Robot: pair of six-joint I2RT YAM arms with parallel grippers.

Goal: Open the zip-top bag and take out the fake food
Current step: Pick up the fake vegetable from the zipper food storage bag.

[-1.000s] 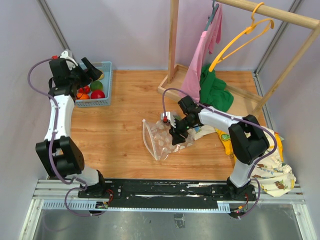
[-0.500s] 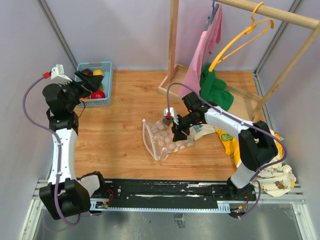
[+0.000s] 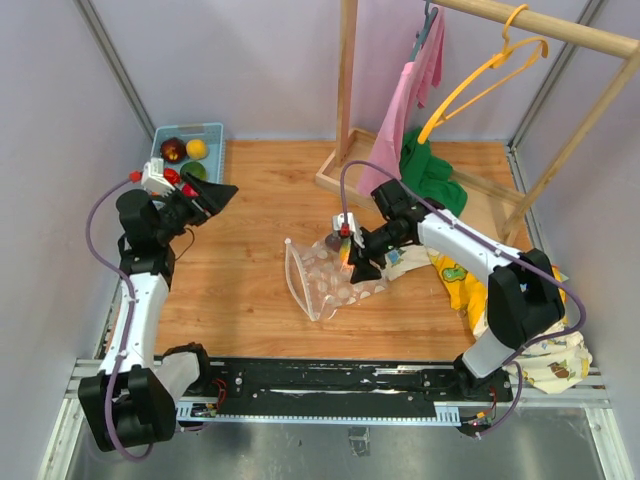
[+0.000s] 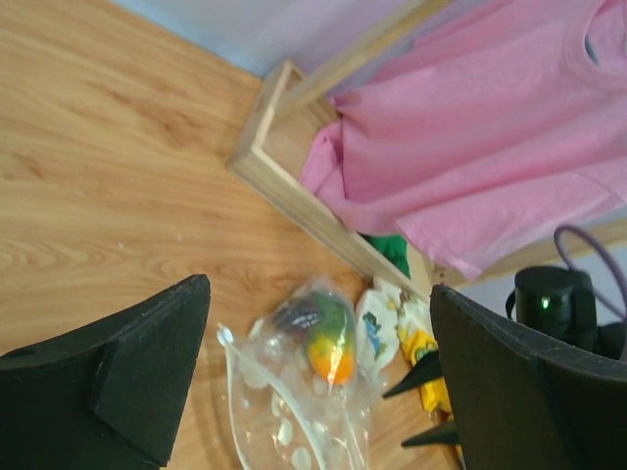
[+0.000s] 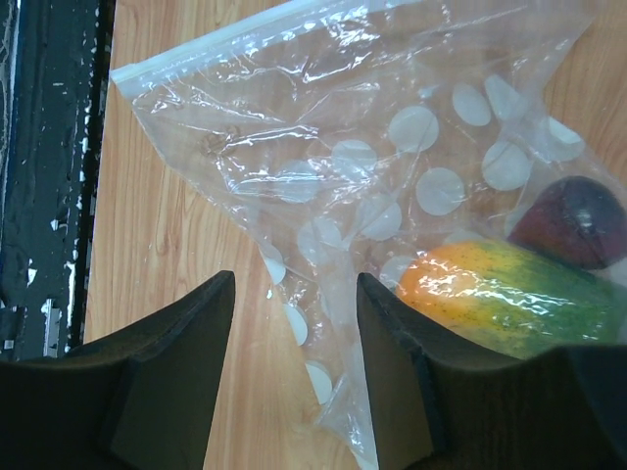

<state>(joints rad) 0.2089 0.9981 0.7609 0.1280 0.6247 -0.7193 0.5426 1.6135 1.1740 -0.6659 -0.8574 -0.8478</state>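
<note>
A: What's just changed?
B: L arm's come off the blue plastic basket (image 3: 213,135) & swung toward mid-counter. Its left gripper (image 3: 212,195) is spread wide, empty. Looks like a drop-off's done & it's heading toward the bag.
A: R side?
B: There the right gripper (image 3: 357,268) is over the clear zip-top bag (image 3: 312,285), jaws part-spread, a bit wider than a sec ago. Pinching nothing I can see.
A: Bag itself?
B: Same spot on the wooden counter (image 3: 240,270), mouth facing left, looks open. Orange-and-green plastic fruit (image 5: 509,294) & dark purple plastic piece (image 5: 570,220) are inside, far end.
A: So not finished.
B: No. I'd say 2 pcs to go. Dark red, yellow & green ones sit in the basket.
</note>
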